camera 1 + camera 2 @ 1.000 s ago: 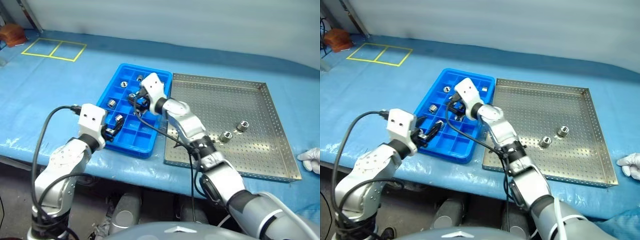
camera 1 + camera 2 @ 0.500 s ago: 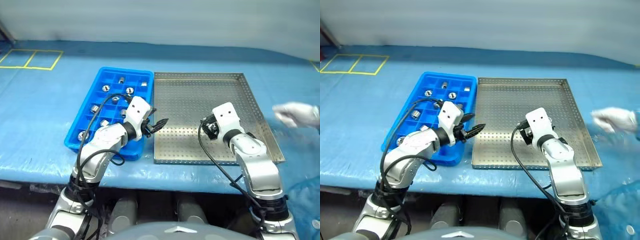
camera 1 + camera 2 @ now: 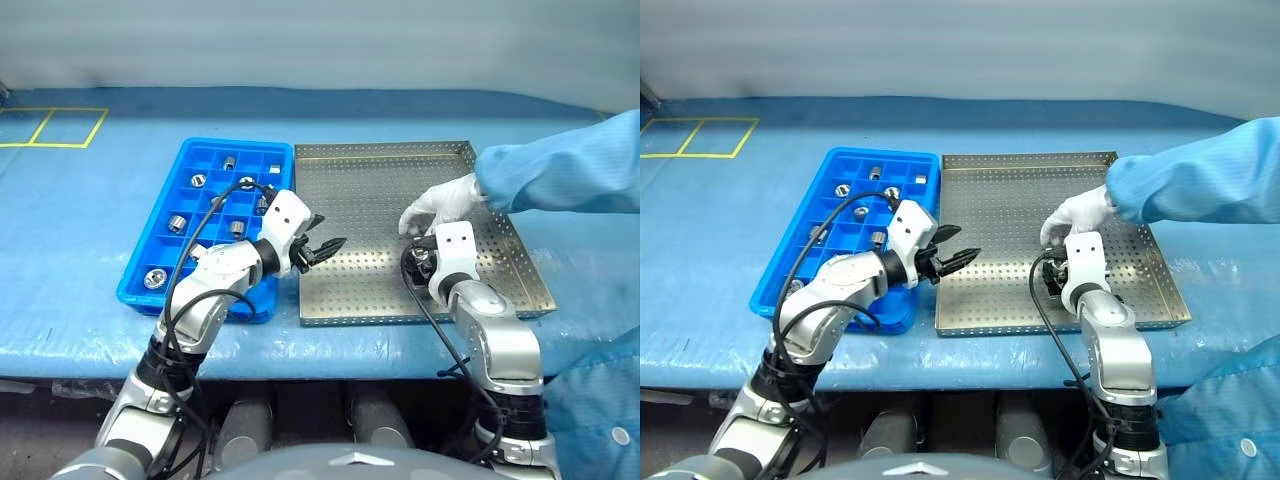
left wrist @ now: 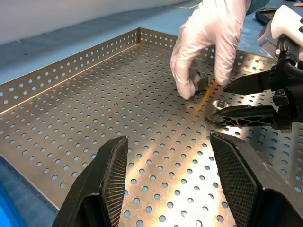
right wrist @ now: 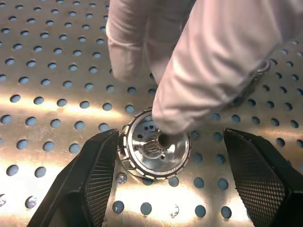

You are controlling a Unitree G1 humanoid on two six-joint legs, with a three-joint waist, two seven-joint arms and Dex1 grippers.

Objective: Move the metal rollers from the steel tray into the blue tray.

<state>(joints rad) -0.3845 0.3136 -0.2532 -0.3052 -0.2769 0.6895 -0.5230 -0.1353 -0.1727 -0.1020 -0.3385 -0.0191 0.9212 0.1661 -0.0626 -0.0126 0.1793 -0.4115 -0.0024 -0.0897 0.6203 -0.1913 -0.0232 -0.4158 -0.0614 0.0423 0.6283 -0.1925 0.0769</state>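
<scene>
Blue film covers the tabletop [image 3: 90,210], and on it the blue tray [image 3: 160,255] sits left of centre with the steel tray [image 3: 380,170] just beside it on the right, their long edges nearly touching. Several rollers [image 3: 177,222] lie one to a compartment in the blue tray, scattered over its upper and left cells. In the steel tray, a person's gloved hand [image 3: 438,203] reaches in from the right of the frame on a light blue sleeve [image 3: 560,175] and holds its fingertips near a roller [image 5: 154,150] lying on the perforated floor at right of centre; in the left wrist view a second roller [image 4: 201,81] is pinched in that hand's fingers. The right pincer [image 5: 175,156] points down at the lying roller with its fingers spread wide on either side, clear of it and gripping nothing. The left pincer [image 3: 325,250] hovers over the steel tray's left edge, just right of the blue tray, pointing toward the right pincer; its black fingers [image 4: 111,179] stand well apart and hold nothing.
</scene>
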